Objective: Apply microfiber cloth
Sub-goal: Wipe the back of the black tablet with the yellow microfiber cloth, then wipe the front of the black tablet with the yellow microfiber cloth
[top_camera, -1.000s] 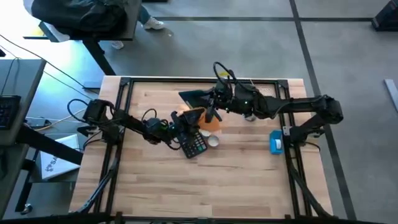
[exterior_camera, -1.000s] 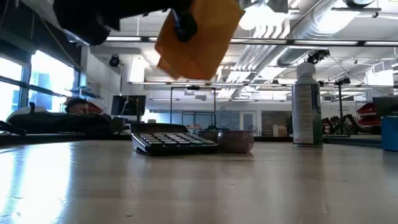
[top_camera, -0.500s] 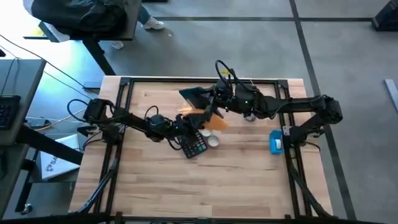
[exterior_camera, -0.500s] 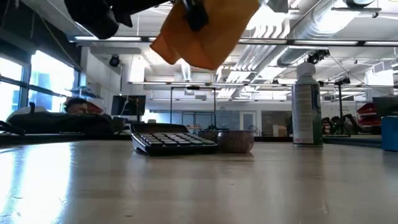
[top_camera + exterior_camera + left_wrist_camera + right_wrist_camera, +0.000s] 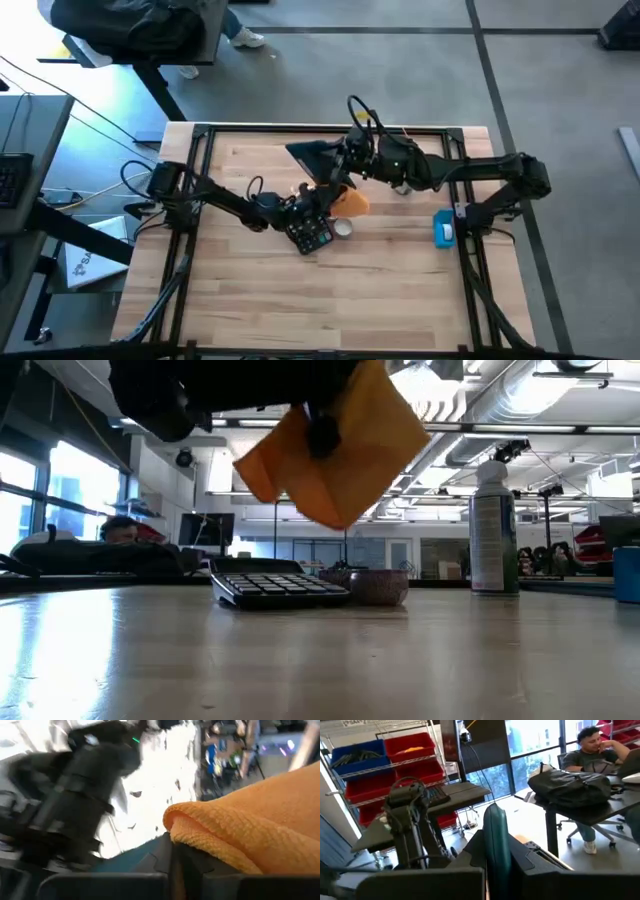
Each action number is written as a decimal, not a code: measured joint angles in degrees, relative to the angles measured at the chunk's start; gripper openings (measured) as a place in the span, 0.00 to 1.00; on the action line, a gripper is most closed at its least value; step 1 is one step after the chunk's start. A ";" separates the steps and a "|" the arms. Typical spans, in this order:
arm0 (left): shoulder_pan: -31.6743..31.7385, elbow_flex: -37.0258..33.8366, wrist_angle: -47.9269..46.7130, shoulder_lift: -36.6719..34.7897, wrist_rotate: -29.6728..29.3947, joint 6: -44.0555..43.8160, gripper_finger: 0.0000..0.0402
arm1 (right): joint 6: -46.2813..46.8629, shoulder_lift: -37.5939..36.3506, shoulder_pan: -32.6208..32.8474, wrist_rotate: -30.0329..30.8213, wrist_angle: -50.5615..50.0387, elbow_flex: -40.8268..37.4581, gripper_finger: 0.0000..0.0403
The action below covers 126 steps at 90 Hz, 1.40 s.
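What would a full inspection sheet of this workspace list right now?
Surface: pale wooden tabletop inside black frame rails.
Job's things: bright orange microfiber cloth, held clear of the table, near the black calculator.
Clutter: small round bowl, tall white spray can, small blue object.
Grippers: left gripper, fingers shut on the cloth; right gripper close beside it.
Cables: loose loops by the left arm's base.
Surroundings: seated person at a desk, red and blue bins on shelving.
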 joint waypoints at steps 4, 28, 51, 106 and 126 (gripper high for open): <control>-0.28 0.00 0.06 0.46 -3.20 -1.38 0.00 | -0.42 -0.38 -0.01 0.17 -0.16 0.00 0.00; -4.79 -8.44 12.33 0.11 -15.39 -5.41 0.00 | -5.49 -4.28 0.25 1.10 -4.76 0.02 0.00; -5.71 -22.11 12.30 -11.89 -20.35 -16.55 0.00 | -19.73 -2.41 0.37 5.06 -11.01 0.04 0.00; -5.24 -32.80 -28.21 -60.43 -14.21 -74.88 0.00 | -52.98 16.10 2.68 23.01 -14.57 0.07 0.00; 1.41 -29.15 -62.18 -76.79 8.47 -102.56 0.00 | -66.59 17.54 9.09 31.16 -10.05 0.04 0.00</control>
